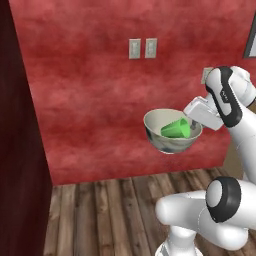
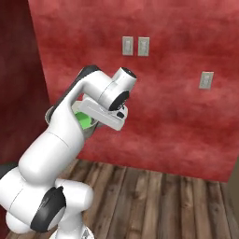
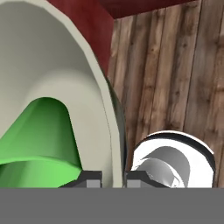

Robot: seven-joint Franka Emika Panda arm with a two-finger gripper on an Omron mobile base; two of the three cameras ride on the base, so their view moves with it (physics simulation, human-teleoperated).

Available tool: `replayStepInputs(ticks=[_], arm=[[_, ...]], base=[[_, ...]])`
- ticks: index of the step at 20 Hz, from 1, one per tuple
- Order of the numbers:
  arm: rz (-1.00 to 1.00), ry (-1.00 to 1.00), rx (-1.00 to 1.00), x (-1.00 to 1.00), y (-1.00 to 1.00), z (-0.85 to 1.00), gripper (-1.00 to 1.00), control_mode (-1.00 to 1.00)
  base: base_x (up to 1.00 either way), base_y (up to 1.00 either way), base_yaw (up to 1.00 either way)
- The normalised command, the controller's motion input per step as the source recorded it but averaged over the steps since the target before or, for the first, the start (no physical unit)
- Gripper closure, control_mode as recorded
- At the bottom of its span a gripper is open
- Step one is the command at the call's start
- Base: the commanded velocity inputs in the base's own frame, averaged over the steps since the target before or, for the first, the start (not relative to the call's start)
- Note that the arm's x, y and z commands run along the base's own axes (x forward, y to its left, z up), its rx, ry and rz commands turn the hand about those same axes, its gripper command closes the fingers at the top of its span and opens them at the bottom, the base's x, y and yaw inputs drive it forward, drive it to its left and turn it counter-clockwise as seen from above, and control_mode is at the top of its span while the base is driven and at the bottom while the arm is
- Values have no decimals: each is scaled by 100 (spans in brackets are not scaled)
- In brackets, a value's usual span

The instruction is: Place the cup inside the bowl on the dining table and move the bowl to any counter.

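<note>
Bowl (image 1: 172, 134) hangs mid-frame in the left base view, in front of the red wall (image 1: 100, 75) and above the plank floor (image 1: 110, 210) — the end effector (image 3: 113, 177) is clamped on its rim. Green cup (image 1: 176, 129) lies on its side inside it.

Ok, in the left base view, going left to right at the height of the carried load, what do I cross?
Dark maroon panel → red wall → bowl with the cup lying inside it → claw pinching the bowl's right rim → white arm.
</note>
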Motion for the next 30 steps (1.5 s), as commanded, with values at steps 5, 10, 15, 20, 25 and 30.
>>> replayStepInputs(ticks=[5,10,15,20,25,30], arm=[[0,0,0,0,0,0,100,100],[0,0,0,0,0,0,100,100],[0,0,0,0,0,0,100,100],[0,0,0,0,0,0,100,100],[0,0,0,0,0,0,100,100],[0,0,0,0,0,0,100,100]], base=[[37,-86,6],[-5,-100,5],[0,-100,7],[3,-100,7],[8,-100,7],[23,-100,8]])
